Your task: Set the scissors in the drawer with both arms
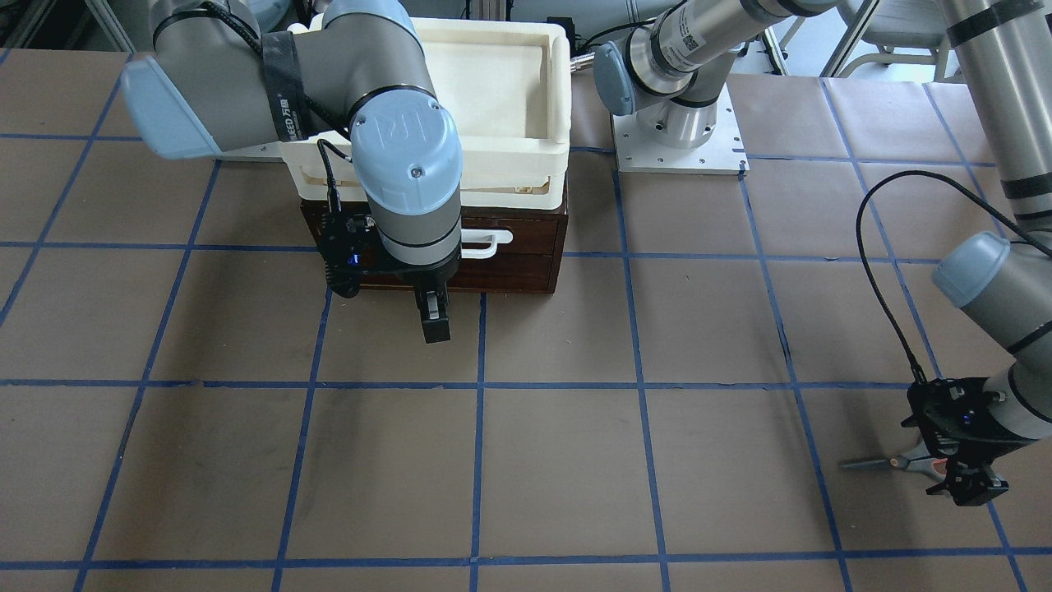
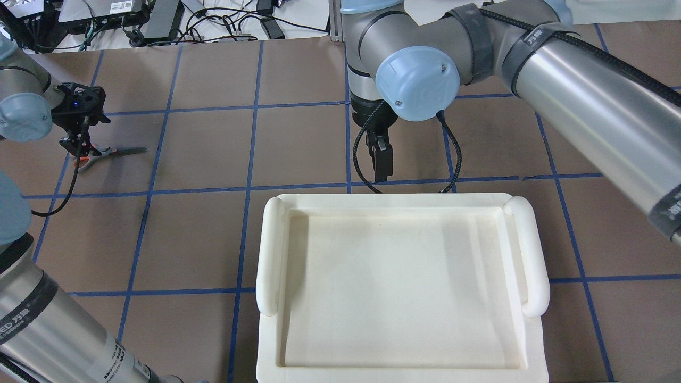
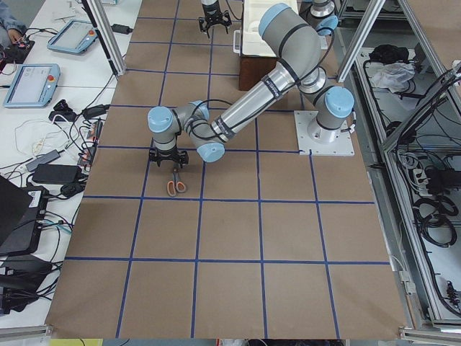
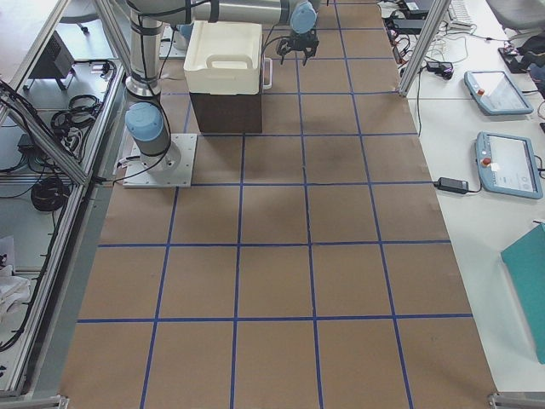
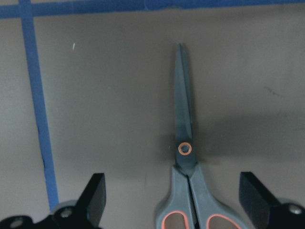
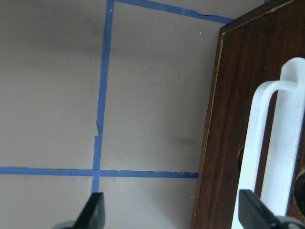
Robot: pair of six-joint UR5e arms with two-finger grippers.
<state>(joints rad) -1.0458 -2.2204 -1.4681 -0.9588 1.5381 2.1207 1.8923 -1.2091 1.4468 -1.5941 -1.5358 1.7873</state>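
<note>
We see the drawer (image 1: 509, 265) shut beneath the white tray (image 1: 560, 99), its inside hidden. The scissors (image 5: 185, 143) lie on the table (image 1: 575, 460), well apart from it. Our left gripper (image 5: 174, 190) straddles their handles, spread and gripping nothing. Our right gripper (image 1: 433, 319), also spread, hangs before the drawer.

A table (image 1: 559, 460) covered in brown paper is noted, divided into squares by blue tape lines (image 1: 477, 460). A cream-white plastic tray (image 2: 268, 255), with a rounded grip at each short end, is seen open side up. On a white side bench (image 4: 443, 128), two tablet-like pendants (image 4: 498, 89) are laid flat, near a black power brick (image 4: 450, 184). Loose cables (image 2: 234, 24) are strewn beyond the table's far edge.
</note>
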